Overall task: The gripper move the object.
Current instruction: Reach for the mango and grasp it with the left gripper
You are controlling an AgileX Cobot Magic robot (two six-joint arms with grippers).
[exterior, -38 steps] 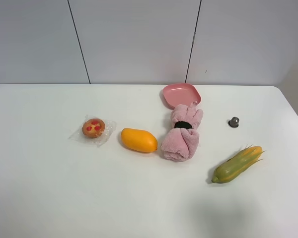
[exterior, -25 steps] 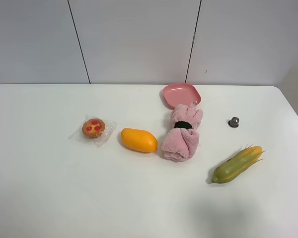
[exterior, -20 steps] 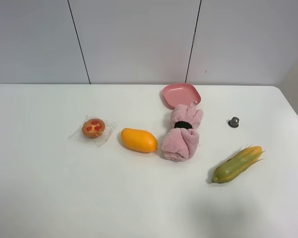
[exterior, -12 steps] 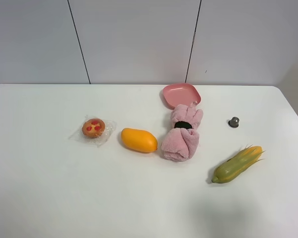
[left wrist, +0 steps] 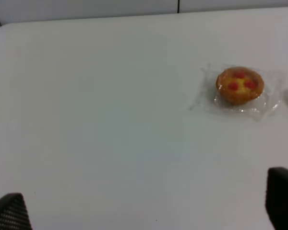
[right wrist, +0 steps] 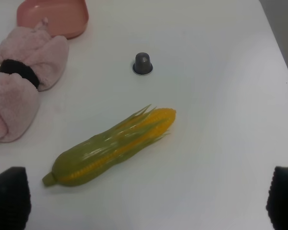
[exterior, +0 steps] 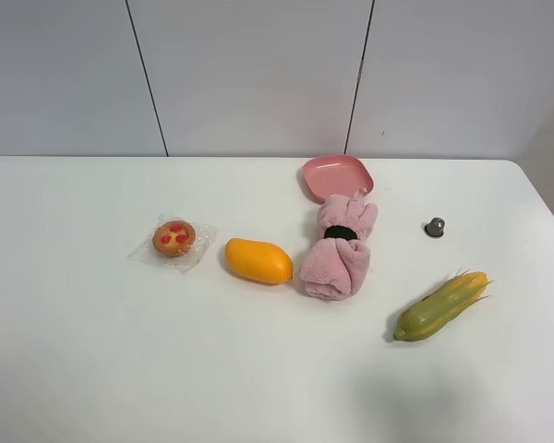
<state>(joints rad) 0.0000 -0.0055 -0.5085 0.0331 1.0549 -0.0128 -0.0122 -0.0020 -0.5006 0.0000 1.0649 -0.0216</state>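
The orange-yellow mango lies on the white table near the middle, between the wrapped pastry and the pink towel. No arm shows in the high view. In the left wrist view my left gripper is open and empty, its two black fingertips wide apart at the frame's lower corners, above bare table with the pastry ahead. In the right wrist view my right gripper is open and empty, fingertips wide apart, above the corn cob. The mango's tip just shows at the right edge of the left wrist view.
A pink dish stands behind the towel. A small grey capsule sits at the right; it also shows in the right wrist view. The corn cob lies at the front right. The table's right edge is near.
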